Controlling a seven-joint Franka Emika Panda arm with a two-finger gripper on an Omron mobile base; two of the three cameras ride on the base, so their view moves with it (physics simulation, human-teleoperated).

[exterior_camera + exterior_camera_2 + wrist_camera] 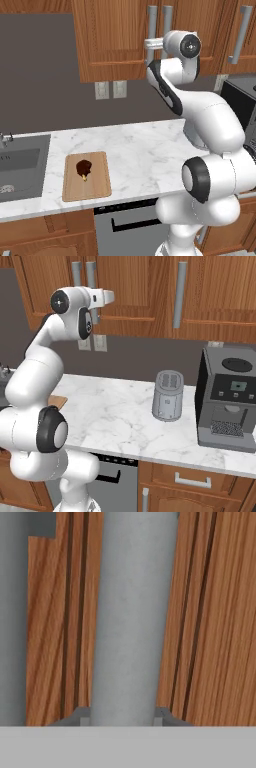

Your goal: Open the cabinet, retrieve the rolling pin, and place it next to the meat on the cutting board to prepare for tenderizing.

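Fingers point(120, 721) clamped on upright grey bar handle point(127, 612) of cabinet point(115, 35), handle's long axis vertical

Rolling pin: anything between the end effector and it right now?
Yes. The cabinet doors are closed, so whatever is inside is hidden. The end effector is shut on a grey bar handle of that cabinet; the door has not swung out.

1. Cabinet point(115, 40): reddish-brown wooden wall unit above the counter. Both doors closed; two long vertical grey bar handles point(152, 25) stand side by side at the centre seam.
2. Cutting board point(97, 180): light wood, rounded corners, flat on the marble counter beside the sink.
3. Meat point(83, 167): dark brown drumstick, pale bone, lying on the board.
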